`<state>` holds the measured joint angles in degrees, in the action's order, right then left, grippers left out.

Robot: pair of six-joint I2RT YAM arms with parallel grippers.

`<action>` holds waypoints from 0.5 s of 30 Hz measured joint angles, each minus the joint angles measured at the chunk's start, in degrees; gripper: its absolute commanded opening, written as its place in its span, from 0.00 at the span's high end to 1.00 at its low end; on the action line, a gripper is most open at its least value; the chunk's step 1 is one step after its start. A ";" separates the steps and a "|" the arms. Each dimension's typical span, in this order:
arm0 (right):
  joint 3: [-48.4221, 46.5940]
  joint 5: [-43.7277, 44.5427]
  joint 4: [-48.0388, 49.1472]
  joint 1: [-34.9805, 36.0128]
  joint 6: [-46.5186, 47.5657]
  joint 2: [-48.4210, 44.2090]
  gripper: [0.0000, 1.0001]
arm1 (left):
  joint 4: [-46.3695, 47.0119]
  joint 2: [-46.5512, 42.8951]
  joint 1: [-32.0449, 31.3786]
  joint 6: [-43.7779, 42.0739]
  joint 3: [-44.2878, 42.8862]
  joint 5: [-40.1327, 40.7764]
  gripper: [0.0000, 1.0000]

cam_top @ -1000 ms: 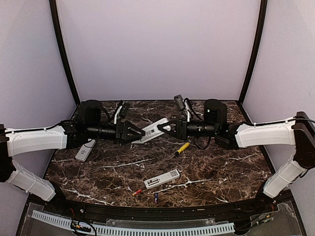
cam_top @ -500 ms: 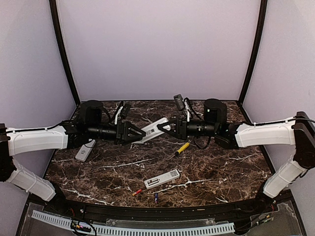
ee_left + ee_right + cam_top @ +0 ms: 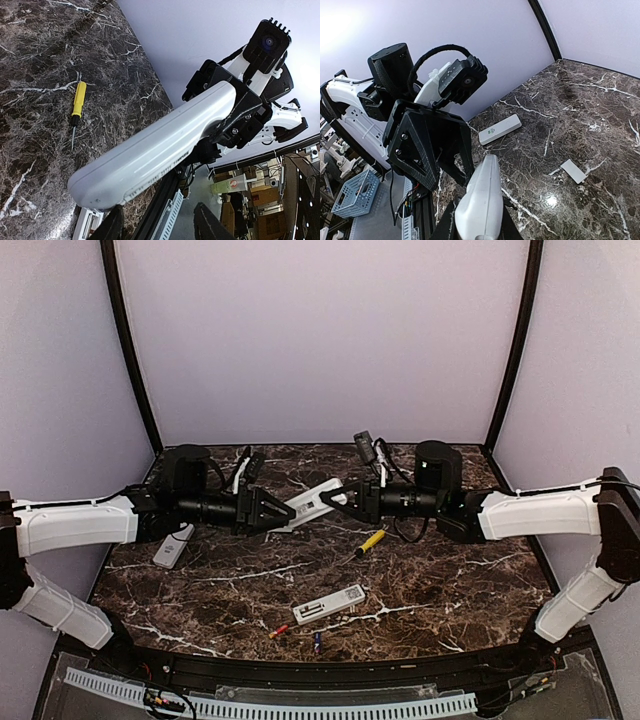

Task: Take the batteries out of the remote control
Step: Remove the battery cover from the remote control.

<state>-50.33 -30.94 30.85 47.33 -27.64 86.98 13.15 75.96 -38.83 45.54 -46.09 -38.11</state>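
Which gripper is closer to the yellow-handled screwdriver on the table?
Right. The right gripper, holding the raised white remote, hangs just behind the screwdriver; the left gripper sits farther left, at the remote's other end.

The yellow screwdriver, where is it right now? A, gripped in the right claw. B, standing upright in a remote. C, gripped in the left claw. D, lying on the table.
D: the yellow screwdriver lies flat on the marble table, apart from the left claw and the right claw, which are both up at the white remote in the air.
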 measured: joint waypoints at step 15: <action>0.04 0.13 -0.07 0.00 0.20 0.00 1.00 | -0.76 -0.26 -0.02 0.00 0.00 1.90 0.55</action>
<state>-50.28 -30.81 30.79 47.33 -27.44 86.98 12.38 75.70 -38.85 45.54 -46.09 -36.21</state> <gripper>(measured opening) 0.167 0.455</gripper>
